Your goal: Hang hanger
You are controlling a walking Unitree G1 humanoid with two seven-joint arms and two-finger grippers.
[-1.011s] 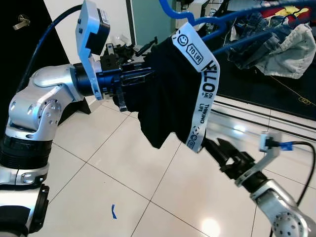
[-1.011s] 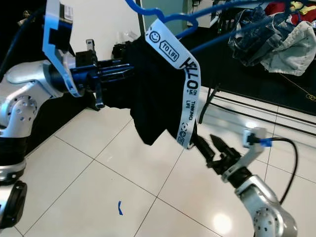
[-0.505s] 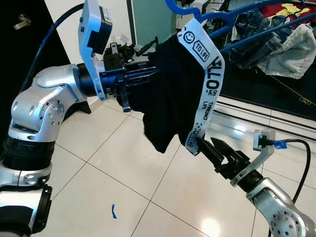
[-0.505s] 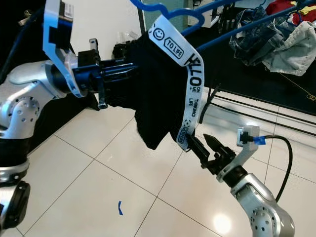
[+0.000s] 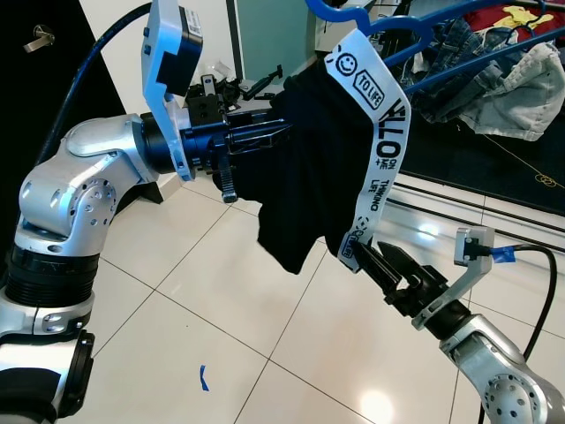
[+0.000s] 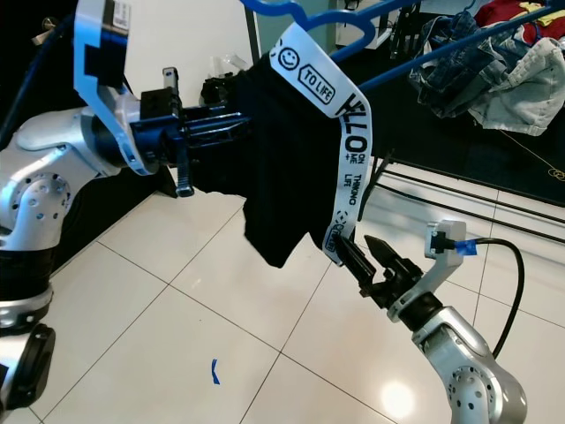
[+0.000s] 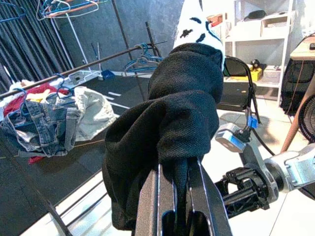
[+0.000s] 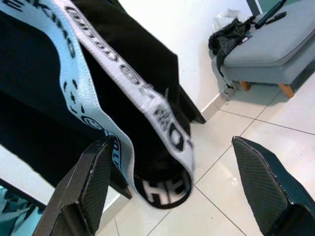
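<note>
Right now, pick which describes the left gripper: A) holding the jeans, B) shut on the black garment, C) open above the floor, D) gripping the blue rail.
B: the left gripper is clamped on a bunched fold of the black garment.

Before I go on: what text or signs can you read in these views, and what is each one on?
"TO LIFE", beside a smiley face: white band on the black garment.
"HELLO", large letters: same band.
"THINKING LIFE", small: same band, lower down.
Lettering at the band's end near the right tool: "TO LIFE" again.
</note>
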